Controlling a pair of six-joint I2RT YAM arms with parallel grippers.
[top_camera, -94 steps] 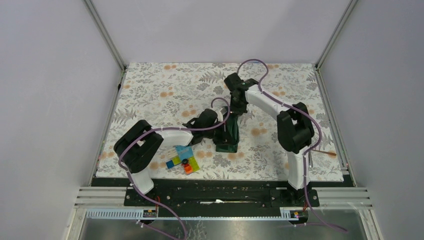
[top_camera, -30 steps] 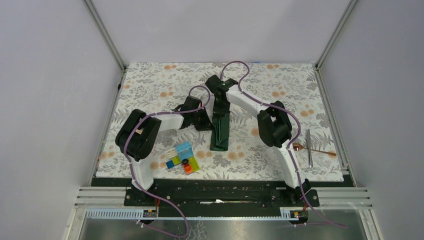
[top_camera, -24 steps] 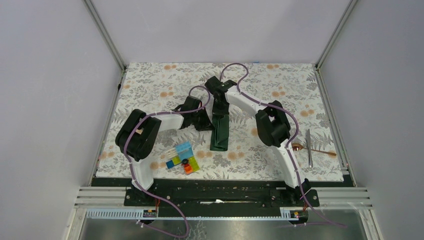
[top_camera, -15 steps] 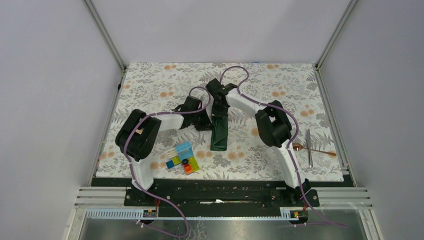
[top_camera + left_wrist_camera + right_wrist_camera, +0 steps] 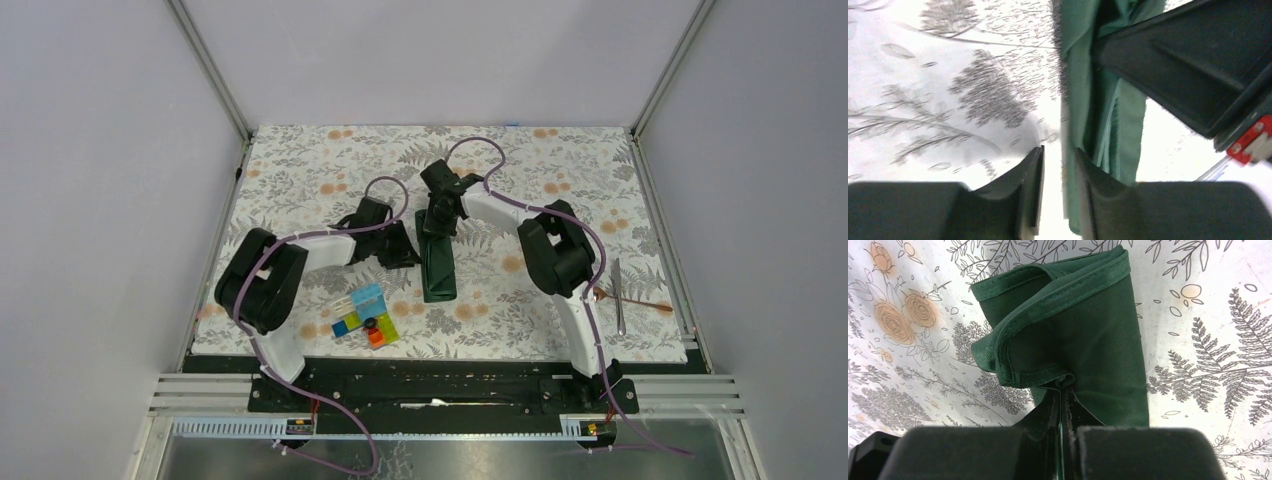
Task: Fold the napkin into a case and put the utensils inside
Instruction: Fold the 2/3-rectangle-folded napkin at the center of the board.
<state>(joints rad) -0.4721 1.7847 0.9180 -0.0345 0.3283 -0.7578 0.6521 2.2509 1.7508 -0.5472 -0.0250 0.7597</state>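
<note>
The dark green napkin (image 5: 438, 270) lies folded into a narrow layered strip in the middle of the table, running near to far. My right gripper (image 5: 438, 222) is at its far end, shut on a bunched fold of the napkin (image 5: 1088, 340), as the right wrist view (image 5: 1064, 392) shows. My left gripper (image 5: 405, 252) is low beside the strip's left edge. Its jaws stand narrowly apart (image 5: 1058, 155) with bare table between them, and the napkin's edge (image 5: 1080, 100) lies against the right finger. The copper spoon (image 5: 640, 303) and the silver utensil (image 5: 618, 295) lie at the right.
A cluster of colourful plastic blocks (image 5: 365, 317) sits near the front, left of the napkin. The right arm's elbow (image 5: 560, 255) stands between the napkin and the utensils. Metal frame posts and grey walls bound the floral covering (image 5: 320, 180).
The left arm has drawn back to the left and its gripper has opened slightly at the strip's side. The right gripper has shifted slightly, still holding the napkin's far end; the strip lies straighter.
</note>
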